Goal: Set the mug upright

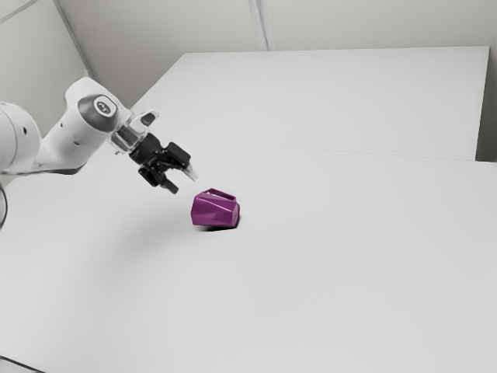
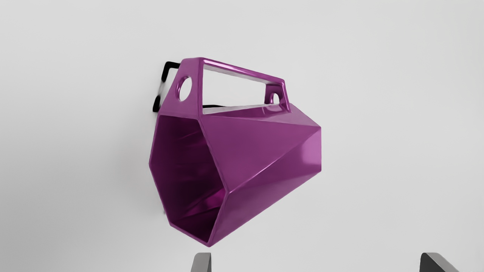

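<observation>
One Faceted Purple Mug on Its Side

The glossy, sharp-planed mug point(image 1: 215, 210) lies tipped on the smooth pale table point(image 1: 349, 272), near the gripper point(image 1: 183, 183) and just left of the exterior view's centre. Its angular handle point(image 2: 242, 71) has round holes through the ends; its mouth is many-sided. The jaws stand wide apart, holding nothing. The table's finish looks matte, though that is hard to judge.
</observation>
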